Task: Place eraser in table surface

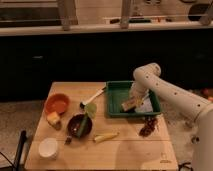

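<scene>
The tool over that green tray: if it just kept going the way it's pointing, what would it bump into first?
The tool points down-left, an eraser at its tip. It would probably first meet the green tray floor; depth is unclear.

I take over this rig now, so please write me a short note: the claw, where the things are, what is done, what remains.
Claw: low over the green tray, at the eraser; whether it grips is unclear.
Eraser: tan block, in or just above the tray, not on the table surface.
Done: the arm has reached the eraser.
Left: carry the eraser out of the tray, set it on bare wood, perhaps the front right area, then release.
</scene>
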Controlling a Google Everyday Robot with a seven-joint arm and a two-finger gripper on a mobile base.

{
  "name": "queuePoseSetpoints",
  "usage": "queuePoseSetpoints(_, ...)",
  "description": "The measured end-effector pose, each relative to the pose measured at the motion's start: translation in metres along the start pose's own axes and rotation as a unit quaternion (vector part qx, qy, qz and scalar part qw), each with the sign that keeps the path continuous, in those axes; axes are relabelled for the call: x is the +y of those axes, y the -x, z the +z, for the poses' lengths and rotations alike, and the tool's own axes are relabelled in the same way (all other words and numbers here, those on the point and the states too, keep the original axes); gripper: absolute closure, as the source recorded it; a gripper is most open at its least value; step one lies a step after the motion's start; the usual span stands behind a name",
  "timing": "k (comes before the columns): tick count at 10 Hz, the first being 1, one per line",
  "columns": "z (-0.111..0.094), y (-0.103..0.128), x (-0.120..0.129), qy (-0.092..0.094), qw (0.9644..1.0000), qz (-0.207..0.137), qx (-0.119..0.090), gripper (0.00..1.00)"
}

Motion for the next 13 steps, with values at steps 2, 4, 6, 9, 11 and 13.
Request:
queuePoseSetpoints(2,-0.016,0.001,0.001,-0.006,0.9999,-0.008,-0.010,1.00)
queuePoseSetpoints(4,-0.028,0.006,0.005,-0.009,0.9992,-0.029,-0.025,1.00)
queuePoseSetpoints(6,-0.040,0.014,0.009,-0.011,0.9975,-0.058,-0.038,1.00)
queuePoseSetpoints(9,-0.059,0.034,0.036,-0.004,0.9918,-0.120,-0.043,1.00)
queuePoseSetpoints(11,-0.064,0.049,0.059,0.006,0.9861,-0.161,-0.042,1.00)
queuePoseSetpoints(13,-0.063,0.062,0.078,0.018,0.9793,-0.197,-0.041,1.00)
